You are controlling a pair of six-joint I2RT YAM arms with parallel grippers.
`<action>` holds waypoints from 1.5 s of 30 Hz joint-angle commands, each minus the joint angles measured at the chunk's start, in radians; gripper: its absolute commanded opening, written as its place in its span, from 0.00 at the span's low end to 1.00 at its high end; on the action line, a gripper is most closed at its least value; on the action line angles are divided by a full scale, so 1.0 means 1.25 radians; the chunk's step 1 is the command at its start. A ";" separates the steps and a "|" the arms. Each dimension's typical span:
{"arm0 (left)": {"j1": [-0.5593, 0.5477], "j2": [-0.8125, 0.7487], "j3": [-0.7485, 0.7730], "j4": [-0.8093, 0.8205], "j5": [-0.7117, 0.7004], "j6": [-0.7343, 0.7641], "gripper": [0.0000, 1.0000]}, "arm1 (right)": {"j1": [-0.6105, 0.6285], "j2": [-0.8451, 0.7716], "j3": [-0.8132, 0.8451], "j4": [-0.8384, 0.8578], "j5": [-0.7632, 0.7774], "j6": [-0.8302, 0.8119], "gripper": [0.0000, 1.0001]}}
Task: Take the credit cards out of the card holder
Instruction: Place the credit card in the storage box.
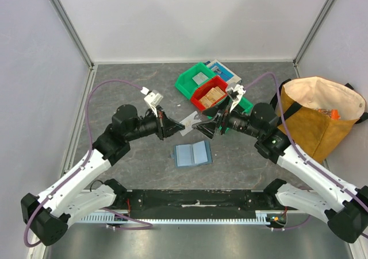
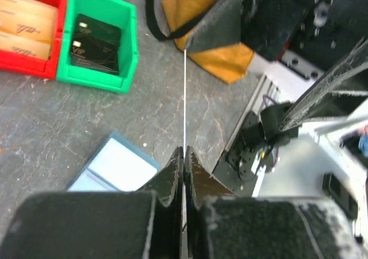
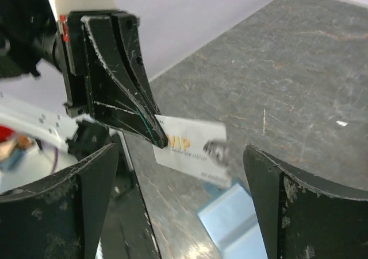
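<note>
The slate-blue card holder (image 1: 192,154) lies open on the table between the arms; it also shows in the left wrist view (image 2: 115,168) and the right wrist view (image 3: 241,224). My left gripper (image 1: 168,128) (image 2: 183,153) is shut on one end of a pale credit card (image 1: 187,123), held in the air above the holder. In the left wrist view the card (image 2: 184,98) shows edge-on as a thin white line. In the right wrist view the card (image 3: 198,147) reads "VIP". My right gripper (image 1: 202,127) (image 3: 181,150) is open, its fingers (image 3: 86,201) either side of the card's free end, not touching it.
A red bin (image 1: 208,96) (image 2: 29,29) holds tan cards. A green bin (image 2: 98,38) holds a black card, and another green bin (image 1: 195,78) stands behind. A blue-and-white flat box (image 1: 225,70) lies at the back. A tan bag (image 1: 319,118) stands right.
</note>
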 commanded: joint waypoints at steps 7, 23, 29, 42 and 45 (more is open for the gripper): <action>0.005 0.054 0.190 -0.354 0.209 0.352 0.02 | 0.004 0.071 0.266 -0.422 -0.206 -0.405 0.85; 0.005 0.085 0.248 -0.405 0.308 0.470 0.02 | 0.004 0.211 0.403 -0.668 -0.360 -0.622 0.30; 0.006 0.087 0.246 -0.403 0.145 0.447 0.16 | -0.011 0.242 0.415 -0.656 -0.310 -0.568 0.00; 0.137 -0.037 0.094 -0.197 -0.328 0.287 0.82 | -0.196 0.513 0.544 -0.492 -0.119 -0.203 0.00; 0.147 -0.061 0.067 -0.194 -0.398 0.282 0.82 | -0.227 0.616 0.627 -0.489 -0.050 -0.161 0.00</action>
